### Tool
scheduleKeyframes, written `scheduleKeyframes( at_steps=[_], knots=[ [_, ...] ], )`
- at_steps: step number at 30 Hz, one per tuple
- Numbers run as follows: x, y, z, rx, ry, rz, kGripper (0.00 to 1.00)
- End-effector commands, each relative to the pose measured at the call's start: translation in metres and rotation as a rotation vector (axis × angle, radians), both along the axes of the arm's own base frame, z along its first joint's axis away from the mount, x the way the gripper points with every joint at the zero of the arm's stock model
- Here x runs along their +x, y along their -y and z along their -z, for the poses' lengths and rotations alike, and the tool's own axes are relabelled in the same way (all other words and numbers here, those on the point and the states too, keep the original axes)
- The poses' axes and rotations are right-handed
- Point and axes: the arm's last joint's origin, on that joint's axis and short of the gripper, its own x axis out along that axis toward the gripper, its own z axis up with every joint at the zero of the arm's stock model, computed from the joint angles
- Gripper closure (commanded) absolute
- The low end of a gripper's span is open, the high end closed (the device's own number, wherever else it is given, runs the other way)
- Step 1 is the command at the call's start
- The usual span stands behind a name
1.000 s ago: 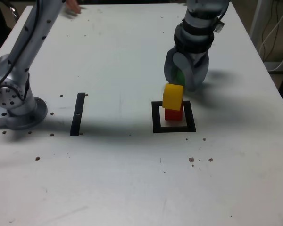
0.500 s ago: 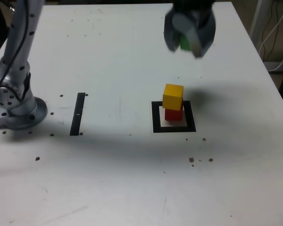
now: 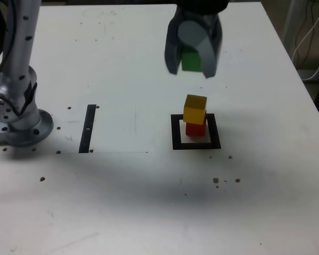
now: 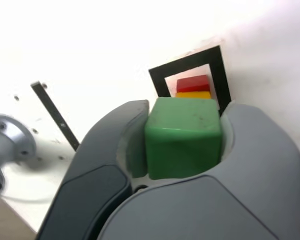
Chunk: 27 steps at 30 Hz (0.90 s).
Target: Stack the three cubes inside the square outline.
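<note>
White worktop (image 3: 149,212), speckled with dark spots, cables off its right edge in the exterior view. Tool (image 3: 192,59) grips the green cube (image 3: 191,60) aloft; yellow cube (image 3: 194,109) sits on red cube (image 3: 196,129) inside the outline (image 3: 176,133).

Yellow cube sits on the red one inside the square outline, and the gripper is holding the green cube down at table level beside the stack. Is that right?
Not quite. The gripper does hold the green cube, but it is up in the air above the stack, not at table level, as the exterior view shows. The yellow cube on the red cube inside the square outline is correct.
</note>
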Motion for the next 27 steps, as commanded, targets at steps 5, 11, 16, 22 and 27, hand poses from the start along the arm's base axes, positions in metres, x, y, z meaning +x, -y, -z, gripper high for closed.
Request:
scheduleKeyframes(
  at_steps=[5,11,16,22,27],
  knots=[
    [0.000,0.010,0.009,0.011,-0.026,-0.060,0.96],
    [0.008,0.011,0.017,0.008,-0.035,-0.062,0.96],
    [0.010,0.012,0.025,0.009,-0.052,-0.062,0.96],
    [0.005,0.023,0.027,0.032,-0.059,-0.049,0.96],
    [0.003,0.033,0.028,0.028,-0.058,-0.044,0.96]
  ],
)
